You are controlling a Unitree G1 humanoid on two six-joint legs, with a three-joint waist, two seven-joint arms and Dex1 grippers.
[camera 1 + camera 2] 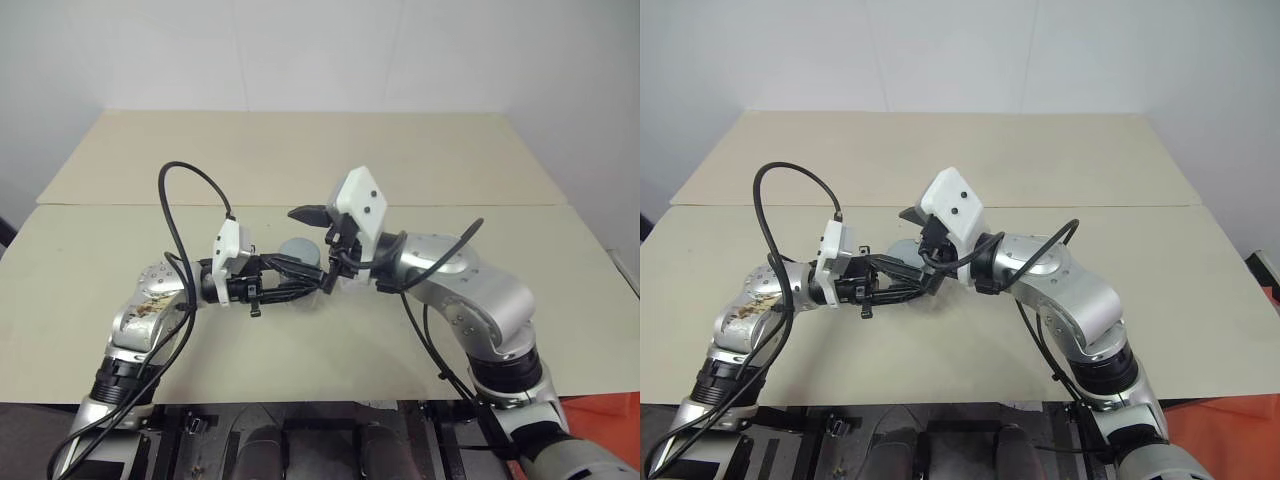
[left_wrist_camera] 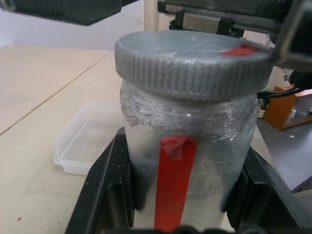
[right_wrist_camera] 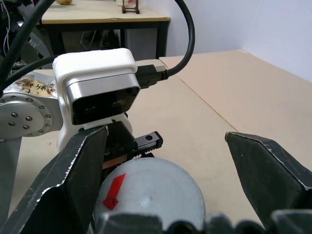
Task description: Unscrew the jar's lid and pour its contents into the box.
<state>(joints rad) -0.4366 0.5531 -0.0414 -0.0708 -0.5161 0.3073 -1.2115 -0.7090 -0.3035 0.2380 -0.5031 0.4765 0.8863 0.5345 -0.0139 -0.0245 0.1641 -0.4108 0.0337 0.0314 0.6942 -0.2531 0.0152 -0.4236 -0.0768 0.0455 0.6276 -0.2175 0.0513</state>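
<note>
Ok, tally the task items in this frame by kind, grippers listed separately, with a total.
Jar: 1, clamped in the left gripper
Lid: 1, on the jar
Clear box: 1, on the table
Grippers: 2, with the right gripper open over the lid
Total: 5

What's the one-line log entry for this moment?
left tool: shut on grey-wrapped jar with red tape | right tool: open, straddling ribbed grey screw lid | lid: on | clear plastic box: on table
</note>
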